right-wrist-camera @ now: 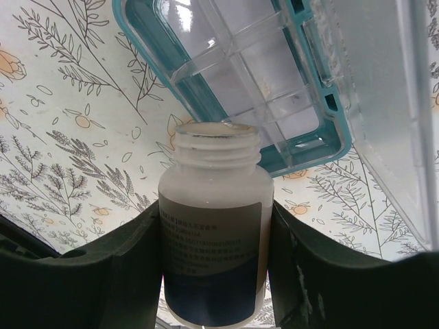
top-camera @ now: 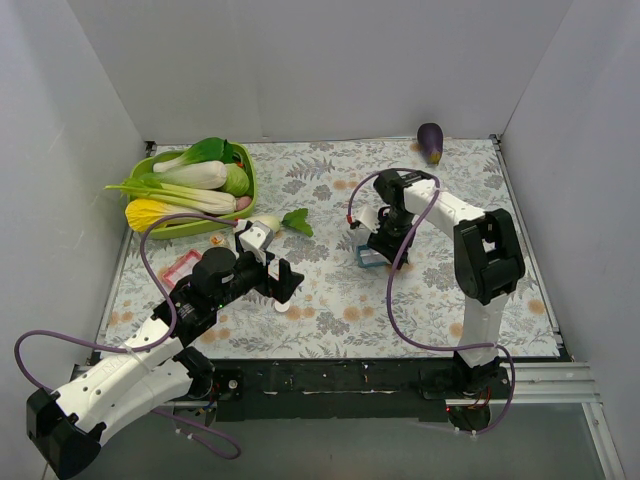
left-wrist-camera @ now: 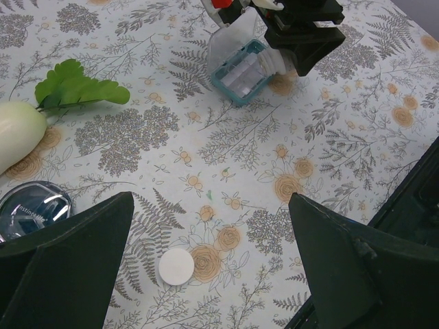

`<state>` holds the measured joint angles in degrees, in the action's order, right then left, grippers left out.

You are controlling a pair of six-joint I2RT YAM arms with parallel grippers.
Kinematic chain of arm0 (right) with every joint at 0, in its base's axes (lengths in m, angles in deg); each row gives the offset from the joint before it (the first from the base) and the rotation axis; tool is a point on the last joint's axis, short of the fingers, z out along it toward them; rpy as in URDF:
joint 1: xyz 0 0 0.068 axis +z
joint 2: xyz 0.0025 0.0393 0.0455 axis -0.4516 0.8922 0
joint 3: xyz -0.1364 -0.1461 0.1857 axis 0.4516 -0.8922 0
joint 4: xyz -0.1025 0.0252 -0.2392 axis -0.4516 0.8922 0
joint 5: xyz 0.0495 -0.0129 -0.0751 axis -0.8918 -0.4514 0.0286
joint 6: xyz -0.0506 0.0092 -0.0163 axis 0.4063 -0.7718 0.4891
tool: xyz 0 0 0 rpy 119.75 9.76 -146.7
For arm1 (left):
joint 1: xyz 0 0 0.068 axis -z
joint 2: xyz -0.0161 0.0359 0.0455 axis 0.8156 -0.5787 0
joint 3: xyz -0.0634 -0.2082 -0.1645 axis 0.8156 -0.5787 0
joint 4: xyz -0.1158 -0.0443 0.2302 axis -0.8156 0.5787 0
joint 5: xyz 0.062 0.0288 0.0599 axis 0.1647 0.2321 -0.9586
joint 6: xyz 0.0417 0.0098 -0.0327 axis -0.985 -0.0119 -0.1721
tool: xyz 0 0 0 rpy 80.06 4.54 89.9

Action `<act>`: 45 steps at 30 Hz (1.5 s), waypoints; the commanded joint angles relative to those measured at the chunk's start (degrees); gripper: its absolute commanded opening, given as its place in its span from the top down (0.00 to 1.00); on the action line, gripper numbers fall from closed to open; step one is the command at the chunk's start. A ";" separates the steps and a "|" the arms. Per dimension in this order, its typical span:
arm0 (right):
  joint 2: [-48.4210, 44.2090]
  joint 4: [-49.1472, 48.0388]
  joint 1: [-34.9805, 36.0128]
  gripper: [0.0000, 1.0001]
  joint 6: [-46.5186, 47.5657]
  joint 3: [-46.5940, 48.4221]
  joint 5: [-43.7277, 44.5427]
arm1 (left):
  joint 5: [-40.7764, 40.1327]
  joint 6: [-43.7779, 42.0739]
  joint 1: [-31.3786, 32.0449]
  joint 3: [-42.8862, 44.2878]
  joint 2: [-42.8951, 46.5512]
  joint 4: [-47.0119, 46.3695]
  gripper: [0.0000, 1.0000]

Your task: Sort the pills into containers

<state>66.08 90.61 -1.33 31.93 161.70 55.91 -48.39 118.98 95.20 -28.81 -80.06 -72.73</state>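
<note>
My right gripper (top-camera: 383,243) is shut on a white, label-wrapped pill bottle (right-wrist-camera: 214,171) with no cap. The bottle's mouth points at a blue-rimmed clear tray (right-wrist-camera: 233,75) whose lid (right-wrist-camera: 384,103) stands open. The tray also shows in the top view (top-camera: 368,259) and the left wrist view (left-wrist-camera: 241,72). No pills show in any view. My left gripper (left-wrist-camera: 212,274) is open and empty above the cloth, over a white round cap (left-wrist-camera: 177,266). A blue-grey round dish (left-wrist-camera: 31,205) lies to its left. A red-rimmed tray (top-camera: 180,265) lies at the left.
A green basket (top-camera: 245,165) of vegetables stands at the back left. A white radish (left-wrist-camera: 17,137) with a green leaf (left-wrist-camera: 75,86) lies near the middle. A purple eggplant (top-camera: 430,142) lies at the back right. White walls close in three sides.
</note>
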 commanded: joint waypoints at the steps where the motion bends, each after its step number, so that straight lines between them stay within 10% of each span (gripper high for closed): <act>1: 0.84 2.33 0.41 0.99 0.43 2.70 0.58 | 0.69 -0.84 -0.39 -0.16 0.65 -0.57 0.02; 45: 3.56 6.02 2.87 0.99 1.22 6.48 6.91 | 1.40 -1.10 -0.39 0.01 0.56 -0.57 0.02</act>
<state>69.14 94.02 1.05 32.15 165.37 61.26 -47.58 118.87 95.20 -28.81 -80.06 -72.75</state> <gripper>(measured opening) 0.591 0.982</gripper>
